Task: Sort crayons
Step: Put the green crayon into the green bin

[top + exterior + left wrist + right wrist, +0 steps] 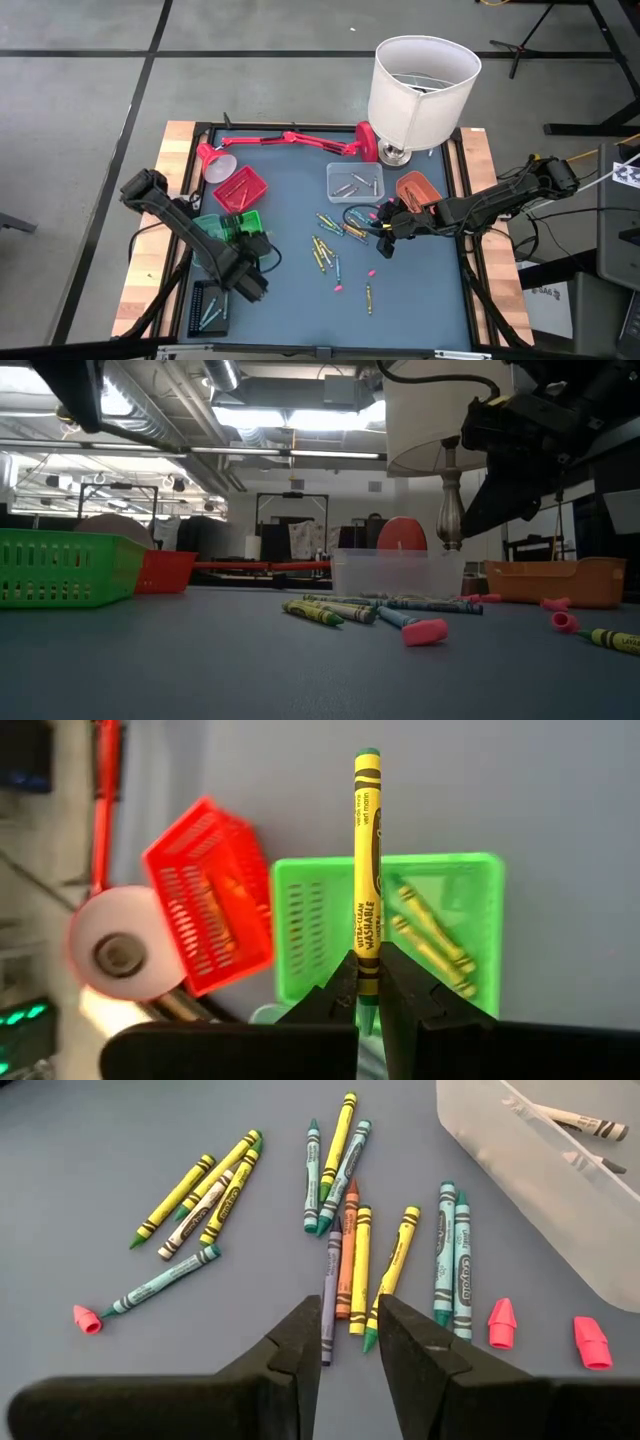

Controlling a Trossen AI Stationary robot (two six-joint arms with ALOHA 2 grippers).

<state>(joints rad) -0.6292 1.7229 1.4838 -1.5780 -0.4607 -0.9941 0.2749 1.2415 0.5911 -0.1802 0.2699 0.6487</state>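
Several crayons (345, 1250) in yellow, green, blue, orange and grey lie loose on the blue mat, mid-table (330, 240). My left gripper (366, 990) is shut on a yellow-green crayon (367, 870) above the green tray (440, 910), which holds a few yellow-green crayons. In the high view it is at the table's left (252, 245). My right gripper (345, 1345) is open and empty, above the loose crayons and just right of them (385, 235). A clear tray (540, 1170) holds grey crayons. My left gripper pinches the crayon near its pointed tip between its two fingers. The crayon lies across the fingers and sticks out to one side of them. It is lifted clear, over the green tray.
A red tray (240, 188), an orange tray (418, 188) and a green tray (210, 305) stand around the mat. A red desk lamp (290, 140) lies along the far edge, next to a white-shaded lamp (420, 85). Small pink bits (502, 1322) lie among the crayons.
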